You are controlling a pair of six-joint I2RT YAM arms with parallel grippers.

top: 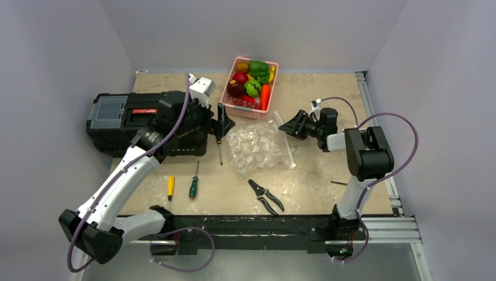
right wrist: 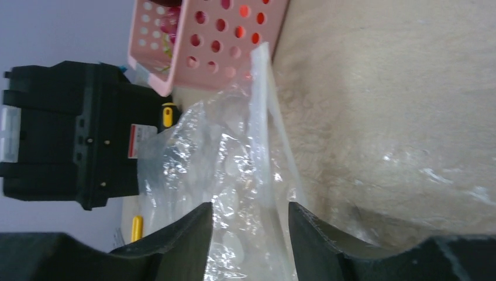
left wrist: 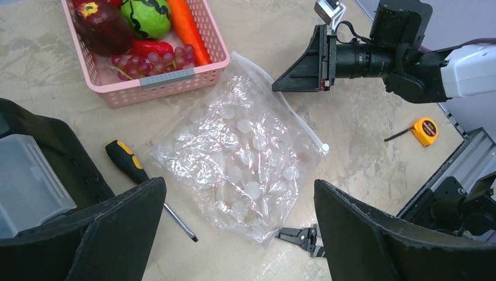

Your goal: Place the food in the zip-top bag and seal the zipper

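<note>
**Right gripper [right wrist: 248, 213] at the rim of the bag [top: 260, 146], food [top: 251, 82] not yet moved**

The right gripper has its jaws partly apart, and the zipper [left wrist: 292, 114] runs into the gap between them. I cannot see the fingers pressing on it. I judge it is there to take the rim and lift one side, so that the mouth opens. The left gripper [left wrist: 238, 184] is spread wide and holds nothing. It hangs over the bag, on the near side of the basket [left wrist: 175, 79], probably so it can hold down the bag or go for a piece of food.

The bag lies flat just beside the basket's near wall, one end of its zipper close to the basket's near right corner. No food is inside it (pale round spots show in the plastic, and I cannot tell what they are). All the food is in the basket, among it a pepper [top: 259, 67], a carrot [left wrist: 187, 29] and grapes [left wrist: 140, 58]. The black case [top: 111, 137] left of the basket has a clear lid, and its contents are not visible.
</note>
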